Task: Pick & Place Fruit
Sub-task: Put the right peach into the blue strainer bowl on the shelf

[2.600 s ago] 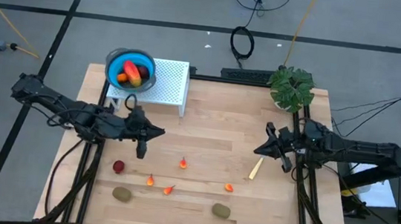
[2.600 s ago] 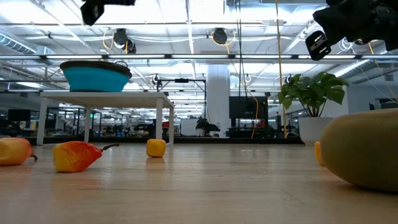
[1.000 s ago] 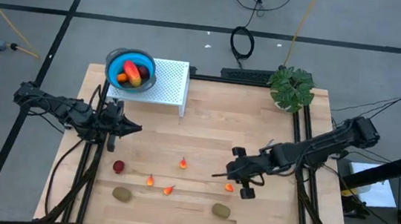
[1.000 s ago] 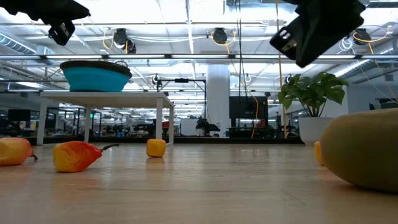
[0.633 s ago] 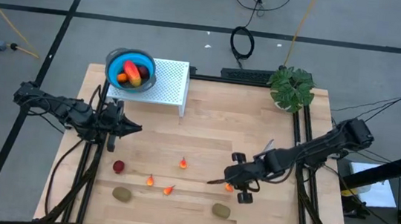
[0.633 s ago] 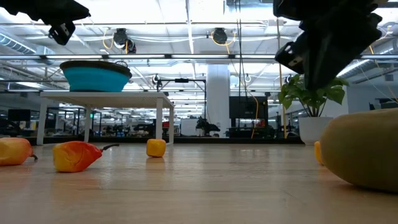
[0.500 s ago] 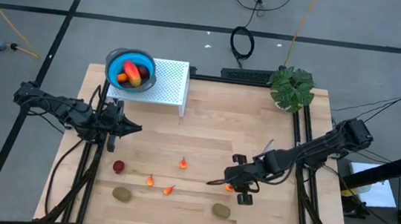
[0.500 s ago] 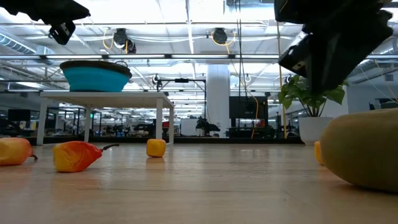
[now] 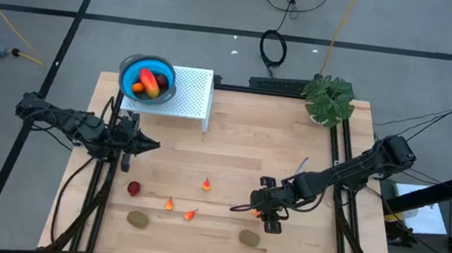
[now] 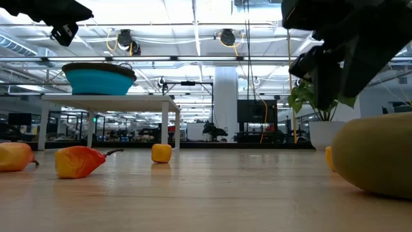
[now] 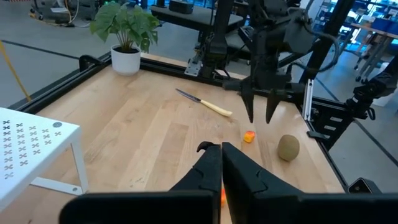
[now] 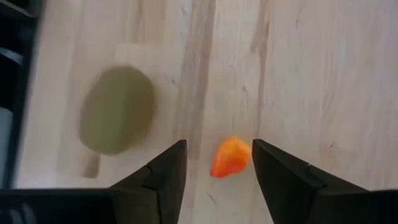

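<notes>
High view: a pale wooden desk (image 9: 233, 136) stands on grey floor crossed by cables. A potted plant (image 9: 328, 99) sits at one far corner; a white perforated stand (image 9: 191, 93) carries a blue bowl (image 9: 146, 78). The right gripper (image 9: 266, 213), jaws parted, hangs over a small orange fruit bit (image 12: 230, 157), beside a kiwi (image 9: 249, 238). The left gripper (image 9: 150, 145), jaws closed and empty, waits near the stand.

Pale wood table (image 9: 241, 145), blue bowl (image 9: 128, 70), orange-red bit (image 12: 230, 157), brown-green kiwi (image 12: 116, 118), white dotted stand (image 9: 191, 93)
</notes>
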Controlling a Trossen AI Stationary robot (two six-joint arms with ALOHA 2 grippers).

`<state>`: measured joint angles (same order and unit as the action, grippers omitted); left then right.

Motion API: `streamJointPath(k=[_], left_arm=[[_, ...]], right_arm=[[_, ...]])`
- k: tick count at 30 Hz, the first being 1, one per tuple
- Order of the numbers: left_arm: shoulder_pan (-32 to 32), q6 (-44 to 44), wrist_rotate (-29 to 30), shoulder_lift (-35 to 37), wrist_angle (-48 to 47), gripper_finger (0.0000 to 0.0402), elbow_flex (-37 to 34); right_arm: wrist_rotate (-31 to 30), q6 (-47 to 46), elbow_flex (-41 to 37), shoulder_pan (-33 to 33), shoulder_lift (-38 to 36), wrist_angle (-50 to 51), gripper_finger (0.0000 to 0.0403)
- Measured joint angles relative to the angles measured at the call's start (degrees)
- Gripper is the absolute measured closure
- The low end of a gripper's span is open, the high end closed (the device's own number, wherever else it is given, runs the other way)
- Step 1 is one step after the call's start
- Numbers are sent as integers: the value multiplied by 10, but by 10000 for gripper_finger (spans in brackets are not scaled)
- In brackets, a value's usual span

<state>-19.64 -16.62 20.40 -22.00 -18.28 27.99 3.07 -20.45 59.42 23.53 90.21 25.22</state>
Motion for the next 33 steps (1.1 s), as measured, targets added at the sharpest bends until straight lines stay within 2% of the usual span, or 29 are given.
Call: streamJointPath(k=[13, 33], left_arm=[[0, 1, 0, 0, 0, 376, 0], [0, 5, 0, 0, 0, 376, 0]], right_arm=[[0, -9, -1, 3, 74, -8, 225], [0, 8, -1, 6, 94, 8, 237]])
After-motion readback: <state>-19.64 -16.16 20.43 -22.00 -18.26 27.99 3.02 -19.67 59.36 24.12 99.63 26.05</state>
